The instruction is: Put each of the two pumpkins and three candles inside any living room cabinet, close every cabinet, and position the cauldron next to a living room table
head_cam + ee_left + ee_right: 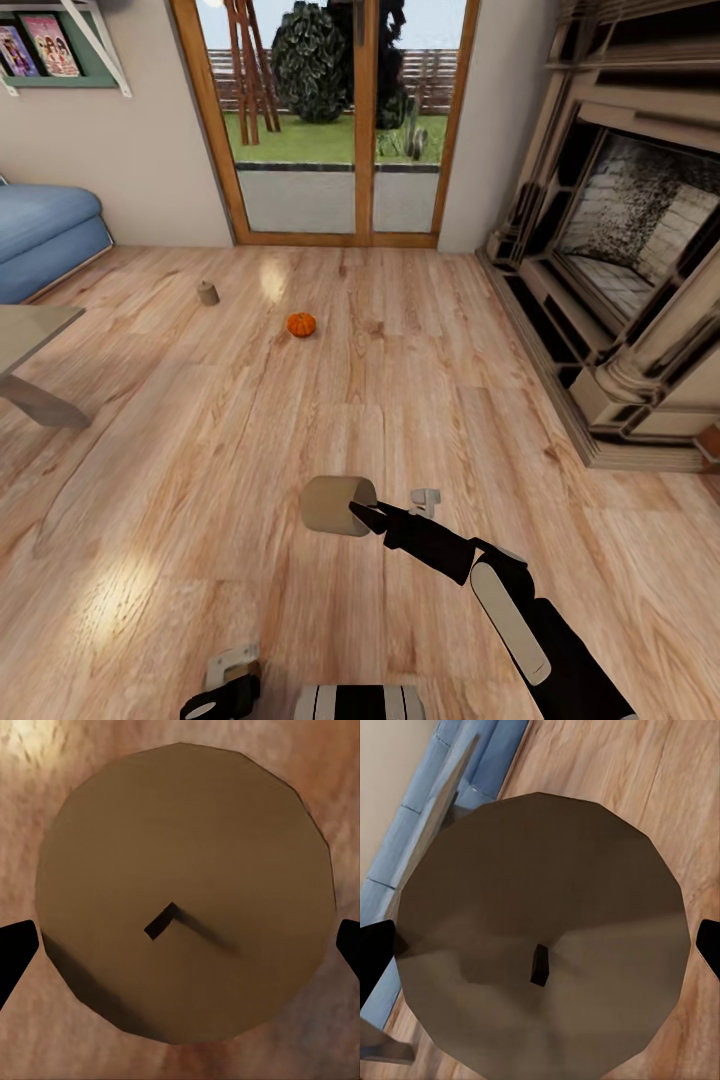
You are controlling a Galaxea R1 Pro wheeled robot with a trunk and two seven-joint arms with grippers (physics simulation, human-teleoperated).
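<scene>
Wide wood floor lies open ahead of both grippers, w/ plenty of room to drive. A stone fireplace bounds it far right of the right gripper, and glass doors stand well ahead. A blue sofa and the table corner sit far left of the left gripper. The right gripper is clamped on the right-hand candle, held out above the floor. The left gripper, low by the trunk, looks clenched on the left-hand candle, fingertips at its sides. A pumpkin and a floor candle lie well ahead of the grippers. Risks: either candle could slip from its narrow side grip during travel; the base could knock the pumpkin, which would likely roll; the right arm could clip the fireplace edge on a turn.
</scene>
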